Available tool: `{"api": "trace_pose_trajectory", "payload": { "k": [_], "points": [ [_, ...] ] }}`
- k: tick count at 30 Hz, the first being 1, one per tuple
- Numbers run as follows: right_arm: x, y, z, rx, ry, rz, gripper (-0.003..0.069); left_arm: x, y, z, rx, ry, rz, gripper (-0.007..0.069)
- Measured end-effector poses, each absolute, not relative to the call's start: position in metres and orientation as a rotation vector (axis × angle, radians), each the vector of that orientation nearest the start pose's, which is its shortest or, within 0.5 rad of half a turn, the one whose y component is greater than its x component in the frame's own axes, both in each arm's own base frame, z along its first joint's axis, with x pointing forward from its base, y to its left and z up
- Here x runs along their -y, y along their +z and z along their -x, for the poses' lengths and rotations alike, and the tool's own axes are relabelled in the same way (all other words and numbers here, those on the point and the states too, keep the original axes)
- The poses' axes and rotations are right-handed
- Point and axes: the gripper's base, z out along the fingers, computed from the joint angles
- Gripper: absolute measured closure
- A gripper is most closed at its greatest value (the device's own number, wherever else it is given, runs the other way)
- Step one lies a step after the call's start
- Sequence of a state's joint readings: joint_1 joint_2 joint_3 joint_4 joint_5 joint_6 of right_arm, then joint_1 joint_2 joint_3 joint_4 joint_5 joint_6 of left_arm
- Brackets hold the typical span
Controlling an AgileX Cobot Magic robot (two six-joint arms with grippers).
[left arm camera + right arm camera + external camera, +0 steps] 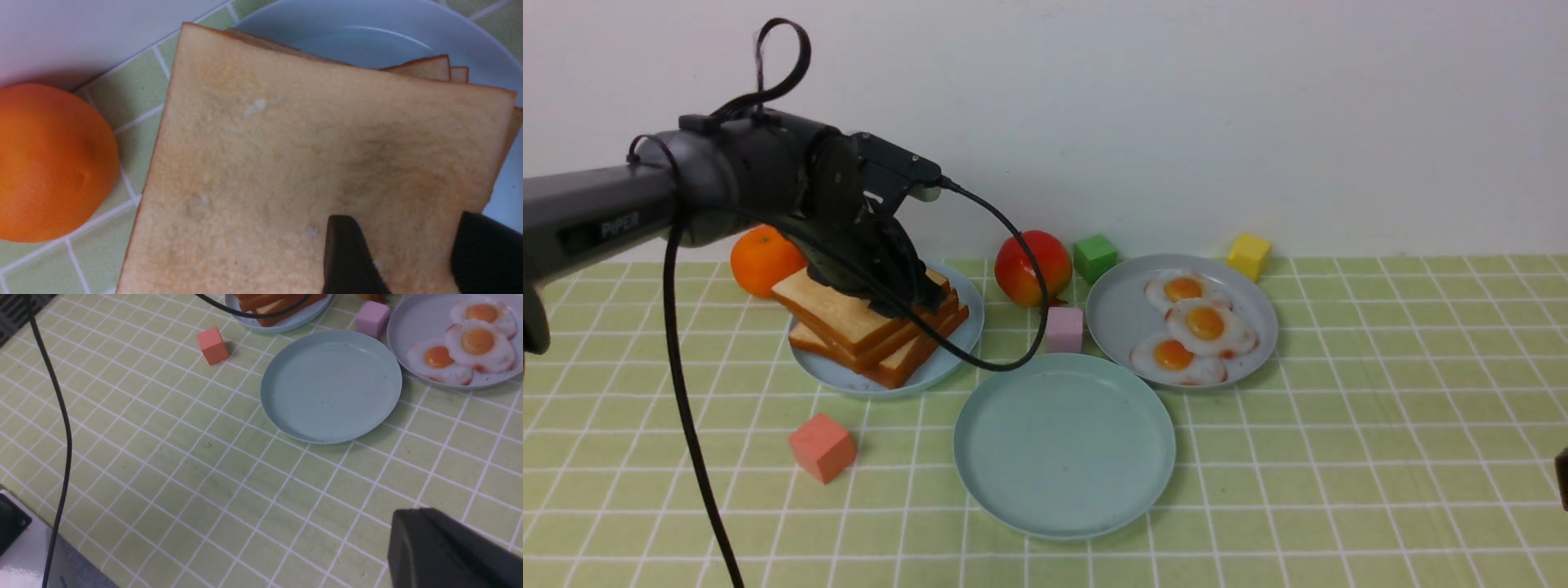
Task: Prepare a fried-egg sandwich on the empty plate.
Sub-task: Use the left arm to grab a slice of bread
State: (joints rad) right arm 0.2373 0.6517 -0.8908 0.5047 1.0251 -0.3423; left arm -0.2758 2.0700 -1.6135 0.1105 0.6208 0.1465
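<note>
One toast stack (849, 327), left end effector (404, 220) just above top slice (286, 163), fingers (347, 253) wide apart — right end effector (412, 535) closed, high at far right. Empty plate (1064, 445) front-centre, just beside egg plate (1119, 318).

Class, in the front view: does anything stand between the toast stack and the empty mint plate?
Nothing solid. Bare cloth separates the toast stack and the empty plate; only the arm's black cable loops low over that gap. The pink cube sits off to one side.
</note>
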Motion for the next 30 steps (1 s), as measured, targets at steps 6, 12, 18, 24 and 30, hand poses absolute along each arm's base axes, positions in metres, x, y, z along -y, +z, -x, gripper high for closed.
{"api": "trace_pose_trajectory", "payload": {
  "k": [6,12,18,24,30],
  "points": [
    [-0.06,0.377,-0.084,-2.125,0.575,0.561,0.0645,0.121,0.2,-0.448,-2.49,0.067,-0.626,0.0249],
    [-0.06,0.377,-0.084,-2.125,0.575,0.561,0.0641,0.121,0.201,-0.448,-2.491,0.064,-0.624,0.0249],
    [-0.06,0.377,-0.084,-2.126,0.575,0.562,0.0637,0.12,0.217,-0.444,-2.468,0.06,-0.613,0.0246],
    [-0.06,0.377,-0.084,-2.127,0.575,0.563,0.0632,0.119,0.238,-0.436,-2.446,0.035,-0.587,0.0246],
    [-0.06,0.377,-0.084,-2.125,0.575,0.562,0.0629,0.121,0.233,-0.432,-2.47,0.022,-0.696,0.0246]
  ]
}}
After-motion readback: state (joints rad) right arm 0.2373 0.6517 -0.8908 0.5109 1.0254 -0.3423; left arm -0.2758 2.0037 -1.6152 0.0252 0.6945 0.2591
